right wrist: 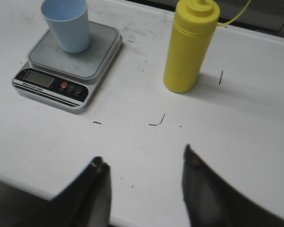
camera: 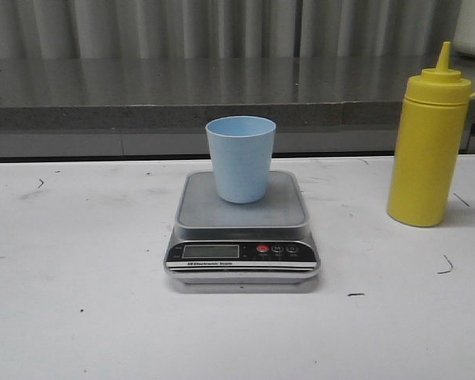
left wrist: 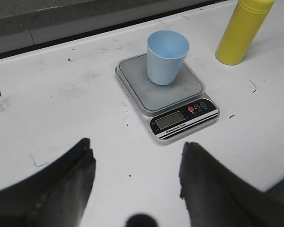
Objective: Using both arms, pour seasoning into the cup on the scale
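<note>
A pale blue cup stands upright on the steel platform of the silver scale at the table's middle; both also show in the left wrist view, cup and scale, and in the right wrist view, cup and scale. The yellow seasoning bottle stands upright to the right of the scale, capped; it also shows in the right wrist view and the left wrist view. My left gripper is open and empty, short of the scale. My right gripper is open and empty near the table's front edge. Neither arm shows in the front view.
A white table with small dark marks carries everything. A grey ledge runs along the back. A thin yellow cord trails behind the bottle. The table's front edge shows under my right gripper.
</note>
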Tool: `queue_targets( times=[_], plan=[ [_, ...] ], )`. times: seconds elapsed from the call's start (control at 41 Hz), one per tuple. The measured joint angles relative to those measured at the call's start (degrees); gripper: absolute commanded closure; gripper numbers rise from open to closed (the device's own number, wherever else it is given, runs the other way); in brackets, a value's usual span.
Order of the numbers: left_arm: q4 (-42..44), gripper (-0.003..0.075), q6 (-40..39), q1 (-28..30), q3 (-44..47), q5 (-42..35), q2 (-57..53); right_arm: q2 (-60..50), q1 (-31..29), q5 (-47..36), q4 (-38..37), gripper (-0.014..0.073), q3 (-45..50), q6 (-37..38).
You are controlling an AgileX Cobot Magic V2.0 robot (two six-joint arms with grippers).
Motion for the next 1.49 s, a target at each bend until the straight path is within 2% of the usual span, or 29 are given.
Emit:
queue_targets(
  times=[0.146, 0.22, 0.659, 0.83, 0.977, 1.196, 1.367, 1.489],
  plan=[
    [0.0, 0.0661, 0.0, 0.0, 0.0, 0.0, 0.0, 0.0, 0.0, 0.0, 0.0, 0.0669, 0.0, 0.0],
    [0.0, 0.0742, 0.0, 0.0, 0.0, 0.0, 0.0, 0.0, 0.0, 0.0, 0.0, 0.0661, 0.0, 0.0],
    [0.0, 0.0740, 0.0, 0.0, 0.0, 0.0, 0.0, 0.0, 0.0, 1.1, 0.0, 0.0662, 0.0, -0.1],
    [-0.9, 0.0740, 0.0, 1.2, 2.9, -1.7, -1.4, 0.0, 0.0, 1.2, 0.0, 0.0662, 0.0, -0.1],
    [-1.2, 0.0740, 0.0, 7.9, 12.0, -10.4, -7.4, -0.1, 0.0, 1.2, 0.0, 0.0662, 0.0, -0.1],
    [-1.2, 0.0740, 0.0, 21.3, 29.8, -24.5, -22.8, -0.1, 0.0, 1.2, 0.0, 0.0662, 0.0, -0.1],
    [-1.6, 0.0740, 0.0, 28.1, 39.3, -29.5, -34.4, -0.1, 0.0, 1.2, 0.0, 0.0662, 0.0, -0.1],
    [-2.3, 0.0740, 0.0, 31.0, 43.2, -31.1, -38.2, -0.1, 0.0, 1.2, 0.0, 0.0662, 0.0, -0.1]
  ],
)
